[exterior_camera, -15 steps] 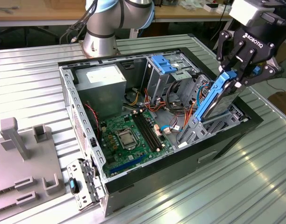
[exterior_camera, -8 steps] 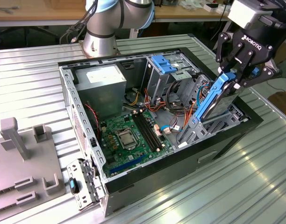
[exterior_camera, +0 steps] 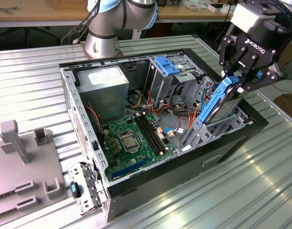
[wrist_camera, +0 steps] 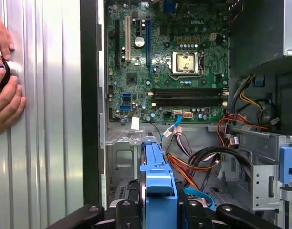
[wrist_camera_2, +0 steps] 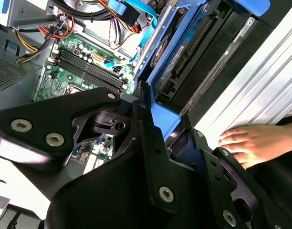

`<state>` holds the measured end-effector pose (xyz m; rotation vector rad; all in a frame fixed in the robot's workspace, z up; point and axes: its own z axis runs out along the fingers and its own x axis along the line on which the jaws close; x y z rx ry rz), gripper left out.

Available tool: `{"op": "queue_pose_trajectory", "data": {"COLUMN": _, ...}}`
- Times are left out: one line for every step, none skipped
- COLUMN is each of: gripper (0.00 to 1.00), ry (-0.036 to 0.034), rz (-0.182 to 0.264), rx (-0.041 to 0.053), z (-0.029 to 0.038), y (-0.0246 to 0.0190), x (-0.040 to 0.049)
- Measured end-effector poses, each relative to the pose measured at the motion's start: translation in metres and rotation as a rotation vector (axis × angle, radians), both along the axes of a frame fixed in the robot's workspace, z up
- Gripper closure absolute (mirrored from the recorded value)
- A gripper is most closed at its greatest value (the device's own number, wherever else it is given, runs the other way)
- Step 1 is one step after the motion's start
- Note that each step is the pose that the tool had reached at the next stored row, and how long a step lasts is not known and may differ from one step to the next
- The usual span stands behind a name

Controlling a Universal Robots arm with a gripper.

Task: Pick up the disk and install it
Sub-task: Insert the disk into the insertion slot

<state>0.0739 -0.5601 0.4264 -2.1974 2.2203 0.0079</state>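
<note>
The gripper (exterior_camera: 241, 82) hangs in the upper part of the exterior view's right, above the front end of the open computer case (exterior_camera: 84, 112). Its jaws are closed narrowly on the disk (exterior_camera: 216, 102), gripping the top of the blue frame from both sides. The disk stands on edge and slightly tilted, with its lower end down among the grey bay walls (exterior_camera: 198, 133) at the case's right-hand corner. How far it sits in the bay is hard to judge from here.

In the first wrist view the disk (wrist_camera: 158, 183) shows edge-on between the two black fingers (wrist_camera: 124, 210), pointing toward the green motherboard (wrist_camera: 174, 71). In the second wrist view the blue frame (wrist_camera_2: 165, 117) is pinched just past a finger (wrist_camera_2: 148, 138).

In the centre of the exterior view, the motherboard (exterior_camera: 131, 136) covers the case floor. The grey power supply (exterior_camera: 108, 83) is at the upper left of the case, and a drive cage with blue clips (exterior_camera: 167, 67) stands beside it.

A person's hand (wrist_camera_2: 248, 143) rests on the ribbed metal table (wrist_camera_2: 251, 86) just beside the case. The first wrist view shows two hands (wrist_camera: 5, 102) there, apparently around something dark.
</note>
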Motion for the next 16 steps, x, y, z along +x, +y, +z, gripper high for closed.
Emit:
{"op": "queue_pose_trajectory", "data": {"gripper": 0.63, "ry": -0.0002, "rz": 0.000, "rx": 0.0003, "z": -0.0006, "y": 0.0000, "x": 0.0000}}
{"op": "queue_pose_trajectory", "data": {"gripper": 0.63, "ry": -0.0007, "rz": 0.000, "rx": 0.0006, "z": -0.0016, "y": 0.0000, "x": 0.0000}}
{"op": "queue_pose_trajectory", "data": {"gripper": 0.63, "ry": -0.0009, "rz": 0.000, "rx": 0.0008, "z": -0.0021, "y": 0.0000, "x": 0.0000}}
{"op": "queue_pose_trajectory", "data": {"gripper": 0.63, "ry": -0.0012, "rz": 0.000, "rx": 0.0010, "z": -0.0027, "y": -0.0001, "x": 0.0000}}
{"op": "queue_pose_trajectory", "data": {"gripper": 0.63, "ry": -0.0015, "rz": 0.000, "rx": 0.0011, "z": -0.0033, "y": -0.0001, "x": 0.0000}}
{"op": "queue_pose_trajectory", "data": {"gripper": 0.63, "ry": -0.0018, "rz": 0.000, "rx": 0.0013, "z": -0.0039, "y": -0.0001, "x": 0.0000}}
{"op": "queue_pose_trajectory", "data": {"gripper": 0.63, "ry": -0.0020, "rz": 0.000, "rx": 0.0014, "z": -0.0045, "y": -0.0001, "x": 0.0000}}
{"op": "queue_pose_trajectory", "data": {"gripper": 0.63, "ry": -0.0023, "rz": 0.000, "rx": 0.0015, "z": -0.0051, "y": -0.0001, "x": 0.0000}}
{"op": "queue_pose_trajectory", "data": {"gripper": 0.63, "ry": -0.0030, "rz": 0.000, "rx": 0.0019, "z": -0.0064, "y": -0.0002, "x": 0.0000}}
{"op": "queue_pose_trajectory", "data": {"gripper": 0.63, "ry": -0.0035, "rz": 0.000, "rx": 0.0022, "z": -0.0076, "y": -0.0002, "x": 0.0000}}
{"op": "queue_pose_trajectory", "data": {"gripper": 0.63, "ry": -0.0039, "rz": 0.000, "rx": 0.0023, "z": -0.0082, "y": -0.0002, "x": 0.0000}}
{"op": "queue_pose_trajectory", "data": {"gripper": 0.63, "ry": -0.0042, "rz": 0.000, "rx": 0.0024, "z": -0.0088, "y": -0.0002, "x": 0.0000}}
{"op": "queue_pose_trajectory", "data": {"gripper": 0.63, "ry": -0.0046, "rz": 0.000, "rx": 0.0026, "z": -0.0096, "y": -0.0002, "x": 0.0000}}
{"op": "queue_pose_trajectory", "data": {"gripper": 0.63, "ry": -0.0049, "rz": 0.000, "rx": 0.0027, "z": -0.0101, "y": -0.0003, "x": 0.0000}}
{"op": "queue_pose_trajectory", "data": {"gripper": 0.63, "ry": -0.0053, "rz": 0.000, "rx": 0.0029, "z": -0.0109, "y": -0.0003, "x": 0.0000}}
{"op": "queue_pose_trajectory", "data": {"gripper": 0.63, "ry": -0.0056, "rz": 0.000, "rx": 0.0031, "z": -0.0116, "y": -0.0003, "x": 0.0000}}
